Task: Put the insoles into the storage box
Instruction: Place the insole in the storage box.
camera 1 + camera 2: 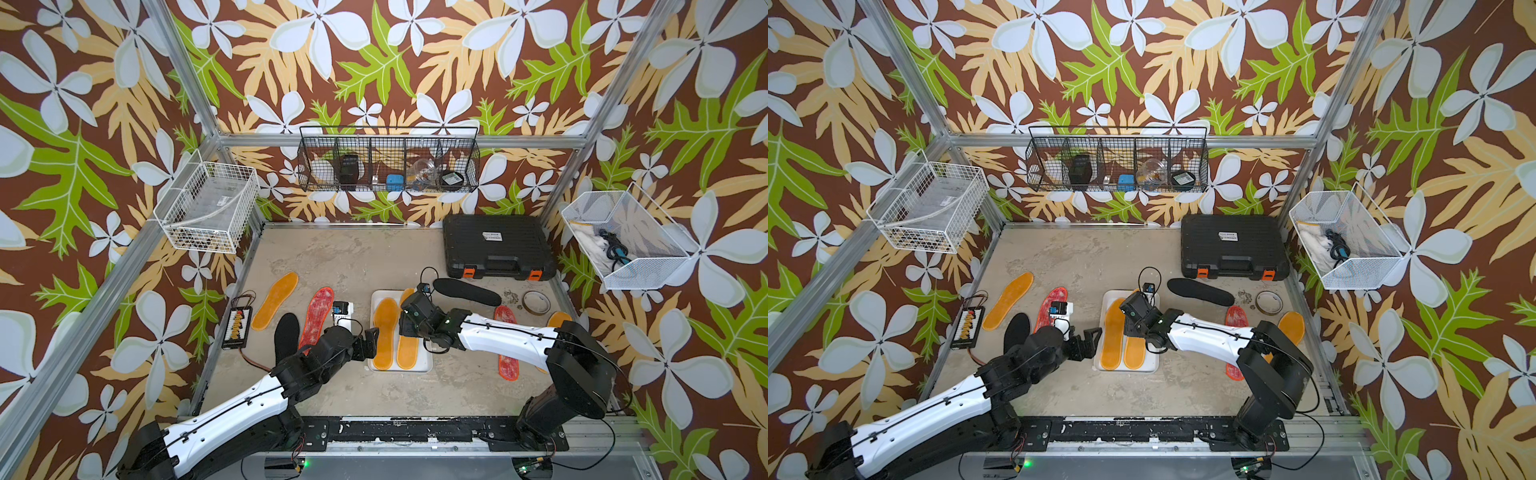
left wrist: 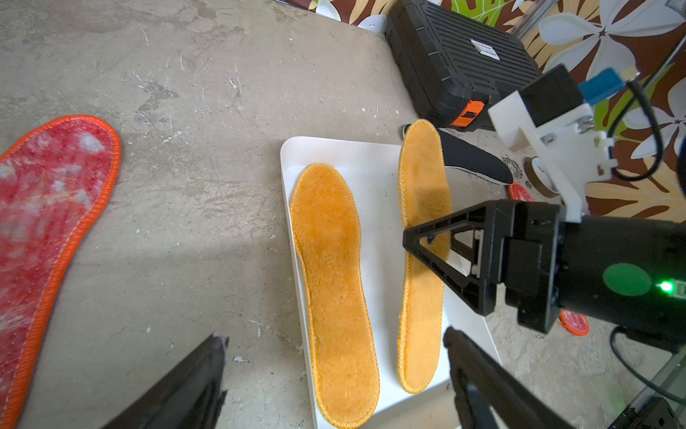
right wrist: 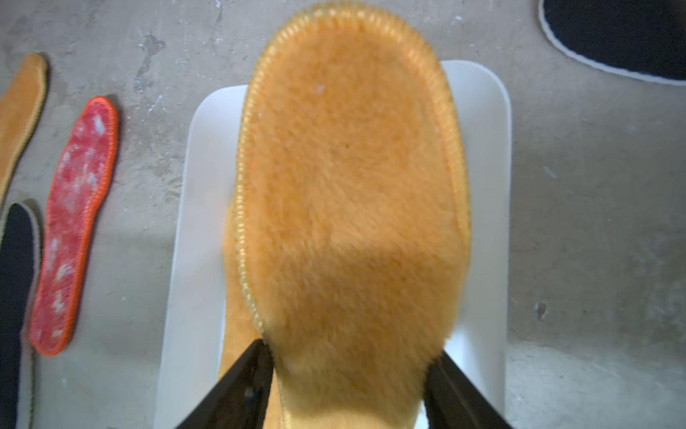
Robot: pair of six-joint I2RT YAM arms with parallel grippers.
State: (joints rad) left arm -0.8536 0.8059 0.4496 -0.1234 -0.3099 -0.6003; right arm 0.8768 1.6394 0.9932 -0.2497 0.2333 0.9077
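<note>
Now the right gripper (image 3: 352, 351) has its jaws on either side of a fuzzy orange insole (image 2: 423, 178), and I can't tell if they squeeze it. That insole is over the storage box (image 2: 375, 163), its tip poking past the rim. The other orange insole (image 2: 330, 260) lies flat inside. The left gripper (image 2: 334, 336) hangs beside the box, jaws wide apart, holding nothing. So two are in, or nearly. Six lie out on the table (image 1: 357, 257): two red insoles (image 1: 318, 316), two black insoles (image 1: 467, 292) and two loose orange insoles (image 1: 275, 300).
</note>
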